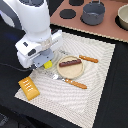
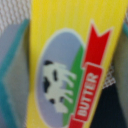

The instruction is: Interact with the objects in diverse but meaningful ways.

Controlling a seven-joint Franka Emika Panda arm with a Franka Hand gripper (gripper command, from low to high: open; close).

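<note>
The yellow printed packet (image 2: 60, 45), marked BUTTER with a cow picture, fills the wrist view, very close to the camera. A teal-edged finger (image 2: 9, 57) presses its one side and a blurred grey finger (image 2: 120, 50) is at the other. In the exterior view my gripper (image 1: 45, 61) is mostly hidden under the white arm, with a bit of the yellow packet (image 1: 48, 64) showing below it, beside the plate. The brown sausage (image 1: 70, 63) lies on the round tan plate (image 1: 70, 72). The golden bread loaf (image 1: 29, 88) lies at the mat's near left corner. The tomato is out of view.
An orange-handled knife (image 1: 89, 59) lies beyond the plate and an orange-handled fork (image 1: 75, 83) in front of it, on a striped mat (image 1: 100, 95). A small grey pan (image 1: 93, 12) stands on a brown toy stove board (image 1: 107, 27) at the back, with a bowl (image 1: 123, 17) at the exterior view's right.
</note>
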